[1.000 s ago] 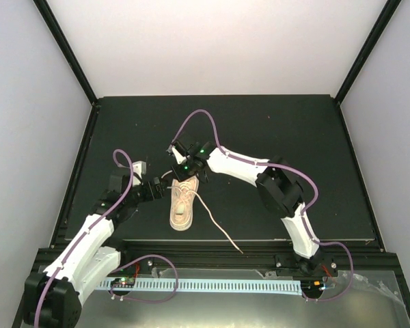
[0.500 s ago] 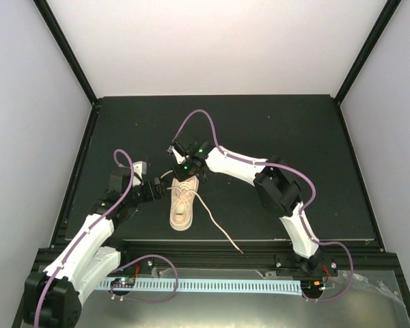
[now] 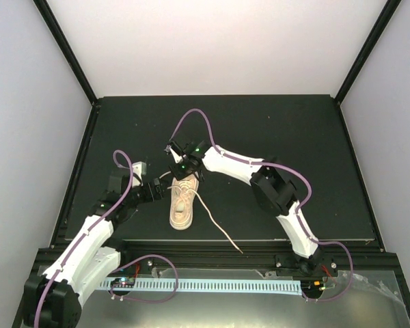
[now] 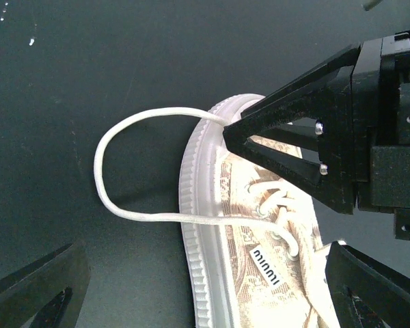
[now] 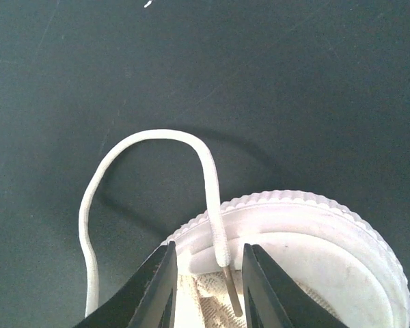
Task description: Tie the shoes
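Observation:
The beige shoe (image 3: 182, 203) lies on the black mat with its rubber toe cap (image 5: 314, 232) toward the back. One off-white lace (image 5: 150, 137) loops out over the mat to the left and comes back onto the toe cap. Its tip lies between the fingers of my right gripper (image 5: 206, 256), which is open a little, with gaps on both sides of the lace. My left gripper (image 4: 205, 294) is open wide at the shoe's left side, astride the sole (image 4: 198, 225) and eyelets. The right gripper (image 4: 294, 143) hangs over the toe there.
A second lace (image 3: 215, 229) trails from the shoe to the front right, past the mat's front edge (image 3: 260, 240). A white slotted rail (image 3: 212, 285) runs along the front between the arm bases. White walls close in the mat (image 3: 294, 137) at the back and sides.
The right arm has shifted slightly left over the shoe's toe end, and its jaws have parted a touch. The left arm and the shoe stay put.

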`<action>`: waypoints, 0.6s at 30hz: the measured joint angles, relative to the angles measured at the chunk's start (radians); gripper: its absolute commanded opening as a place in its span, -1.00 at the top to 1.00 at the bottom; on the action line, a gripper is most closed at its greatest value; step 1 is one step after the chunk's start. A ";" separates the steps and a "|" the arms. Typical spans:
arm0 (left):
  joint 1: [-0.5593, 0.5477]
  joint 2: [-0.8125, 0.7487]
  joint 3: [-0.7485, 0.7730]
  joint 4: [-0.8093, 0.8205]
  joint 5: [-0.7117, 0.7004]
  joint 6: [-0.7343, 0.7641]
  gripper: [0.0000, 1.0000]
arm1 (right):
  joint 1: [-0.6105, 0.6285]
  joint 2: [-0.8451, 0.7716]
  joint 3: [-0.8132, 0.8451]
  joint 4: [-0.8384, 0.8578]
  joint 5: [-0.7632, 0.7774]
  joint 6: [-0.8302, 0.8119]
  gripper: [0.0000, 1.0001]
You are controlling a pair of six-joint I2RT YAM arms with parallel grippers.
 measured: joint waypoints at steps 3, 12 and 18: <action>0.000 -0.003 0.000 -0.002 0.000 0.000 -0.94 | 0.009 0.002 0.005 -0.004 0.022 -0.011 0.38; 0.000 -0.034 0.000 -0.016 0.000 0.000 -0.94 | 0.055 0.018 0.018 -0.020 0.185 -0.045 0.80; 0.000 -0.040 0.000 -0.018 0.001 0.004 -0.94 | 0.076 0.018 0.019 -0.022 0.282 -0.043 0.97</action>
